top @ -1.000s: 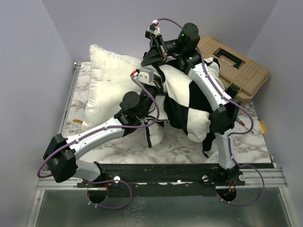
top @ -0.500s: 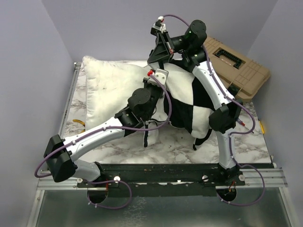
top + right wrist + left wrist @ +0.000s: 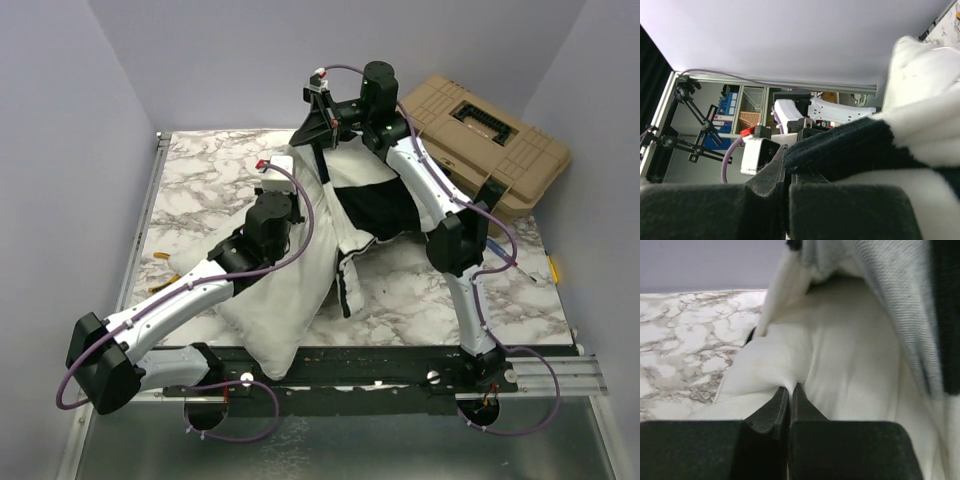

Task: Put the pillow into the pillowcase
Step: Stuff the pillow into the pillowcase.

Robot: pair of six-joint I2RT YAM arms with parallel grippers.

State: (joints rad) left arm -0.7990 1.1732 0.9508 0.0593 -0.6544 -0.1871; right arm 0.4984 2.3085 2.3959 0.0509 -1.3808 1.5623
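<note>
At 6 o'clock I see my left gripper [image 3: 789, 390] with its jaws pressed together on a pinched fold of the white pillow [image 3: 850, 370], which fills the middle. The pillowcase [image 3: 900, 300] hangs over it from 12 to 3 o'clock. The marble table [image 3: 685, 335] shows at 9 o'clock.

Puffy soft pillow [image 3: 275, 325]: plain white, with faint grey smudges. Limp fabric pillowcase [image 3: 385, 208]: large black and white checkerboard squares; the white squares look greyish twill close up. Desk [image 3: 200, 185]: white marble pattern with grey veins. Hard plastic toolbox [image 3: 495, 135]: tan. Robot arms [image 3: 190, 295]: white shells, black joints. Cables [image 3: 311, 215]: purple. Left claw [image 3: 790, 392] and right claw [image 3: 787, 160]: matte black. Walls [image 3: 60, 120]: pale lavender.
</note>
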